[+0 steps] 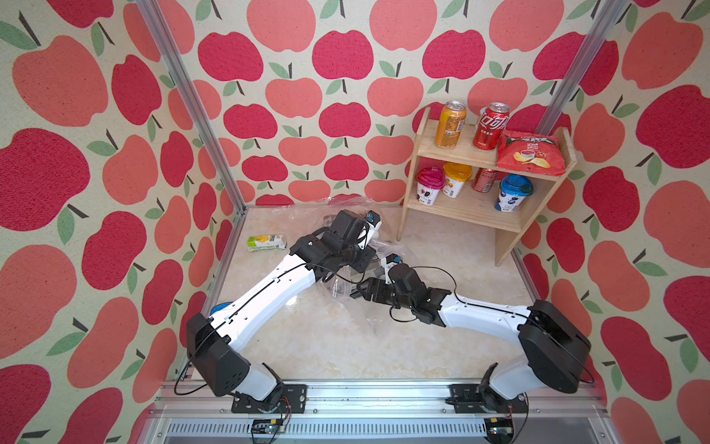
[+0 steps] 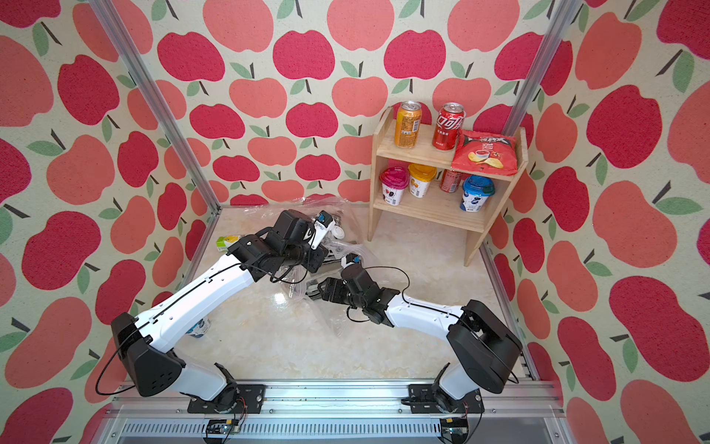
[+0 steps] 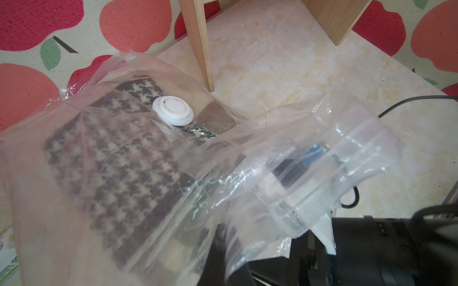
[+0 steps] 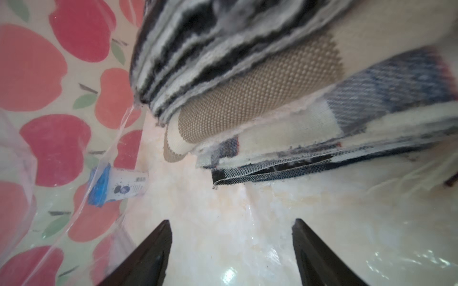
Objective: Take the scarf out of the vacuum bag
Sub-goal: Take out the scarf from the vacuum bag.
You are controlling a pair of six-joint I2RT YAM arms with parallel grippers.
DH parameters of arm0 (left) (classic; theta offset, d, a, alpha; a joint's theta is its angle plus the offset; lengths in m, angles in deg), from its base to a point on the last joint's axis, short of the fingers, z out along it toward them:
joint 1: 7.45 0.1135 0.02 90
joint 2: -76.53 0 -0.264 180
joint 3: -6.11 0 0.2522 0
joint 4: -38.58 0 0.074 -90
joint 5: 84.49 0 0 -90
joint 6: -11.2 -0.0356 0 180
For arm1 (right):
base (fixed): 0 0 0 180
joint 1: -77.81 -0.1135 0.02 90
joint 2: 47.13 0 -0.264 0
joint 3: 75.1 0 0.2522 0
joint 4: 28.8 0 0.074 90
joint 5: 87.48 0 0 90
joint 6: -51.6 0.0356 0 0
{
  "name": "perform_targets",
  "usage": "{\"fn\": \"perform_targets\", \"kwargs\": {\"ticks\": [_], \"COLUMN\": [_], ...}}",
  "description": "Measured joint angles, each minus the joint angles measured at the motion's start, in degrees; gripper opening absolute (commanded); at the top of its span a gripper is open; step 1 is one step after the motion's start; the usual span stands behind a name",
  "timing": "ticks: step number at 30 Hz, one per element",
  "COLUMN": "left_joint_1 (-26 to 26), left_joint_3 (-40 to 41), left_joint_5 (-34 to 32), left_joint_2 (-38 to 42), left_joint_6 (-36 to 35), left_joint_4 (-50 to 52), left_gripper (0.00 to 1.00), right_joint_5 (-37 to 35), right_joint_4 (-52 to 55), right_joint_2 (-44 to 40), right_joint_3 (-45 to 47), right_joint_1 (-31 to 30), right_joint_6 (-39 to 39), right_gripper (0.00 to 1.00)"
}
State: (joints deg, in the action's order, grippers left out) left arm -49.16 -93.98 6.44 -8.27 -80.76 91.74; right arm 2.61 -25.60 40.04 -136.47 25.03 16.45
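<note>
My right gripper [image 4: 231, 250] stands wide open, its two dark, wedge-shaped fingers [image 4: 153, 255] well apart with nothing between them. It sits inside the mouth of the vacuum bag [image 3: 138, 74], low over the glossy bottom film. The scarf [image 4: 247, 49] lies just ahead of it inside the bag, untouched. It is a thick folded stack of fuzzy black-and-white layers over blue plaid, with frayed woven edges and a beige patch of fine raised dots between the folds.

My left gripper [image 1: 370, 230] is closed tight. Its fingers are hidden under plastic, but the upper film rises to it off the table, so I take it to be pinching the bag. The crinkly clear sheet hangs in front of my left wrist camera. Through it the scarf shows as brown-and-cream houndstooth. The round white valve cap [image 3: 172, 109] sits on the bag's face above the scarf. The ribbed zip strips of the mouth drape over my right wrist.

The bag lies at the far middle of the marble-look table [image 1: 326, 346], under both wrists. A pale wooden shelf [image 1: 484, 192] stands just beside it, one slim leg [image 3: 200, 49] near the bag's corner. The shelf carries cans, lidded cups and a red crisp packet. A green-and-yellow carton [image 1: 266, 243] lies near the left wall. A blue-lidded cup [image 4: 116, 188] stands upright beyond the bag's film.
</note>
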Motion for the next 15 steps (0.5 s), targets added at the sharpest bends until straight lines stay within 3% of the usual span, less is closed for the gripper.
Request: {"fn": "perform_targets", "kwargs": {"ticks": [15], "left_joint_1": [0.0], "left_joint_3": [-1.1], "left_joint_5": [1.5], "left_joint_2": [-3.1], "left_joint_6": [0.1], "left_joint_4": [-3.7], "left_gripper": [0.00], "right_joint_5": [6.3], "right_joint_4": [8.0], "right_joint_2": [1.1], "right_joint_3": [-7.6], "right_joint_1": [14.5], "right_joint_6": [-3.0], "right_gripper": [0.79]}}
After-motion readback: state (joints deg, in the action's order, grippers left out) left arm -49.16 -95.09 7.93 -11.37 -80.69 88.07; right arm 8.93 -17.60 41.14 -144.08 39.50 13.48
